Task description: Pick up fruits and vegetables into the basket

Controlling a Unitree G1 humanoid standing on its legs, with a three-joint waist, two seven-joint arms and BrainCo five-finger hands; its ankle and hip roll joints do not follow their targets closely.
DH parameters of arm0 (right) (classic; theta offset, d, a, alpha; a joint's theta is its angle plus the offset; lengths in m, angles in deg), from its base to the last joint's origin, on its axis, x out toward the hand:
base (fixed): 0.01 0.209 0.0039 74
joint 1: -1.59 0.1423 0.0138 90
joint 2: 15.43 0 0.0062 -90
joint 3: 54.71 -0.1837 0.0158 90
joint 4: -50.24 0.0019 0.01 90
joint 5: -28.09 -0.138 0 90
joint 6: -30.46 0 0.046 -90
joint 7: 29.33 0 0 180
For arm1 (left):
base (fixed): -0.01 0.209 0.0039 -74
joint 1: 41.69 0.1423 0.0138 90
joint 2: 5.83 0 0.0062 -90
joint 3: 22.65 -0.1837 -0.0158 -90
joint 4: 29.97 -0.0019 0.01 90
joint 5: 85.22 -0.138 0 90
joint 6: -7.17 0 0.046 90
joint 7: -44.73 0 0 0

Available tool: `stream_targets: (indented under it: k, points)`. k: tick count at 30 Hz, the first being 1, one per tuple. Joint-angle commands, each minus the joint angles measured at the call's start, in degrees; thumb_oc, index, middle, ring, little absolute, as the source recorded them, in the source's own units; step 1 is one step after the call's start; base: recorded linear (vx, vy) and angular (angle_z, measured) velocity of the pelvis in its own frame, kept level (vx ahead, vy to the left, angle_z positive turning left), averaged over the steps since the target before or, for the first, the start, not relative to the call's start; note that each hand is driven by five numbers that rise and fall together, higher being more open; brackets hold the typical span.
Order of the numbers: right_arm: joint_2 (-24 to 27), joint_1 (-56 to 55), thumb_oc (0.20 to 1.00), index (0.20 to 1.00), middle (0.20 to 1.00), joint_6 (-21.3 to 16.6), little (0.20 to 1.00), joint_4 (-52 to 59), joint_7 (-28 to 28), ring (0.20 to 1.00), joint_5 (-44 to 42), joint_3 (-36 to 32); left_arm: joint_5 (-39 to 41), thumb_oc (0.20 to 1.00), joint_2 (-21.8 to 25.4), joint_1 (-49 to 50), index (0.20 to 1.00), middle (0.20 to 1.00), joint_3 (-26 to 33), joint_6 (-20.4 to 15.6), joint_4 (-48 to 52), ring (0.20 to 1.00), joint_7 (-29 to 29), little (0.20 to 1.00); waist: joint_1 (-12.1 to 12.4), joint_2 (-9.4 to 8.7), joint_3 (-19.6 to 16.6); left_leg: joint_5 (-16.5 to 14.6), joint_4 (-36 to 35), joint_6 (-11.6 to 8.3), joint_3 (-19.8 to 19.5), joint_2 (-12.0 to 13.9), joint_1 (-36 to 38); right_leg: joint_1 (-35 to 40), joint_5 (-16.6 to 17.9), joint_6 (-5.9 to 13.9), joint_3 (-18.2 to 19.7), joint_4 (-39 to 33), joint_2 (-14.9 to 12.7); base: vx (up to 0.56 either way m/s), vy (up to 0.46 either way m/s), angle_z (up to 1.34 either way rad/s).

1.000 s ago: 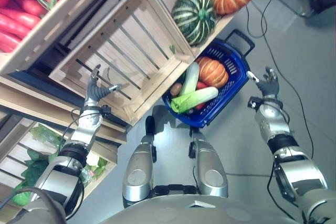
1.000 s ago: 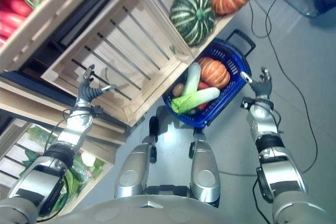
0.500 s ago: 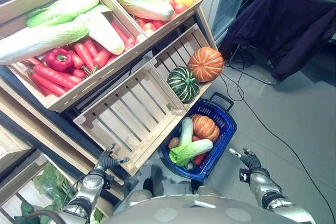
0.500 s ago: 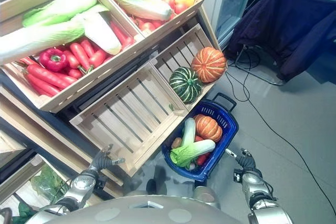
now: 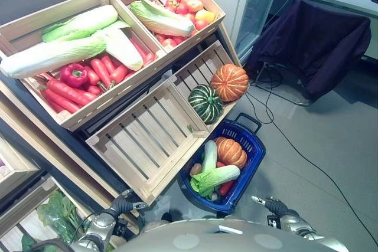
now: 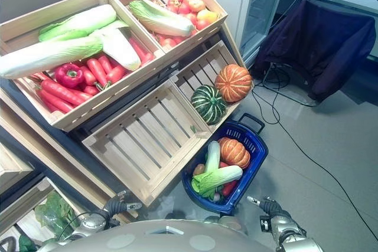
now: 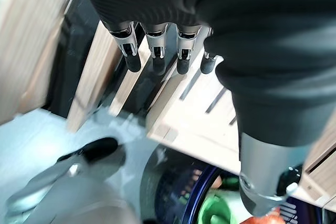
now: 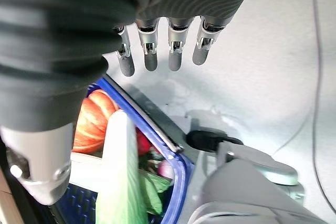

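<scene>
Blue basket (image 5: 251, 146) on floor below shelf, already holding orange pumpkin (image 5: 230, 151), two napa cabbages, red pieces. Camera raised since a second ago: upper crates revealed, nothing moved, next pick unchosen. Striped green squash (image 5: 205, 102) in lower crate. Left hand (image 7: 157, 51) and right hand (image 8: 163, 51) empty, fingers straight.

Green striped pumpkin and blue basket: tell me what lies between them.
Nothing but the wooden crate's front edge separates the green striped pumpkin from the blue basket, per the left eye view.
</scene>
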Motion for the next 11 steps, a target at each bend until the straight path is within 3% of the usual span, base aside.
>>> stream_targets:
  k: [1, 11]
  points:
    - [0.02, 3.55, 1.000, 1.000, 1.000, -0.16, 1.000, -2.10, -0.74, 1.000, 1.16, 1.43, 0.94, 1.000, -0.18, -3.41, 1.000, 1.000, 0.17, 0.48, -3.17, 1.000, -1.45, 1.000, -0.32, -0.05, 1.97, -3.71, 1.54, 0.60, 0.00, 0.10, -0.83, 3.57, -5.26, 1.93, -1.12, 3.90, -0.93, 0.00, 0.000, 0.00]
    - [-0.69, 4.10, 1.000, 1.000, 1.000, 0.76, 1.000, -3.36, -1.88, 1.000, 2.23, 2.86, 2.00, 1.000, -1.06, -3.99, 1.000, 1.000, -0.59, 1.64, -3.25, 1.000, -2.19, 1.000, -0.41, 0.19, 1.93, -3.84, 1.50, 0.70, 0.02, 0.13, -0.66, 3.64, -5.37, 1.89, -1.13, 3.81, -1.17, 0.01, 0.002, 0.00]
